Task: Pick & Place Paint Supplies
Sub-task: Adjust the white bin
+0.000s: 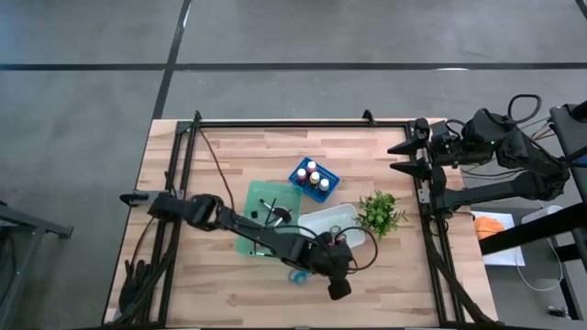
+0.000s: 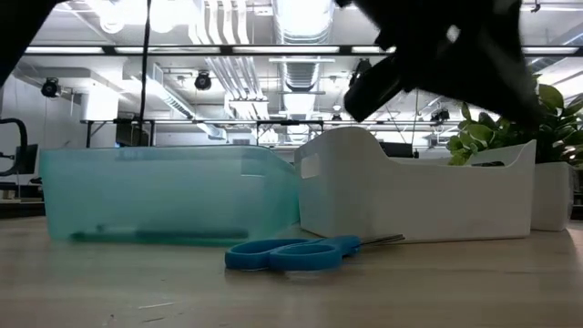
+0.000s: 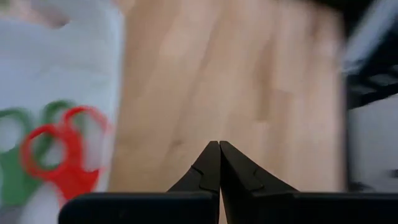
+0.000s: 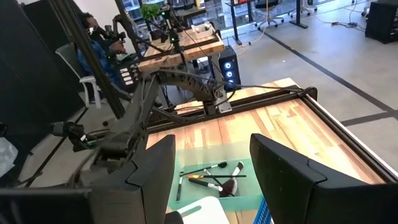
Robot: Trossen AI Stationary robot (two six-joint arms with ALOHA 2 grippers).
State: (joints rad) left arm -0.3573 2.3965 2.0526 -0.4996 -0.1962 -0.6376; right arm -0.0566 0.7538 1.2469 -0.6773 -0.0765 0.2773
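From above, a wooden table holds, from left to right, a clear teal tray, a small blue basket, a white bin and a leafy plant. The left arm stretches across the teal tray. Its gripper is over bare wood near the front edge, just in front of the white bin. The left gripper's fingers are pressed together and hold nothing, as its wrist view shows. Blue scissors lie on the table just left of this gripper, partly hidden under the arm.

Brushes lie inside the teal tray. Paint bottles with white caps stand in the blue basket behind it.

The low view shows what the overhead view hides: the blue scissors lie flat and closed on the wood, in front of the gap between tray and bin. The left wrist view alone shows red scissors and green scissors lying in the white bin, off to one side of the closed fingertips.

The right arm waits at the table's far right edge. Its gripper is spread open, empty and well apart from everything. Its wrist view shows the brushes in the tray far off, and a seated person beyond the table.
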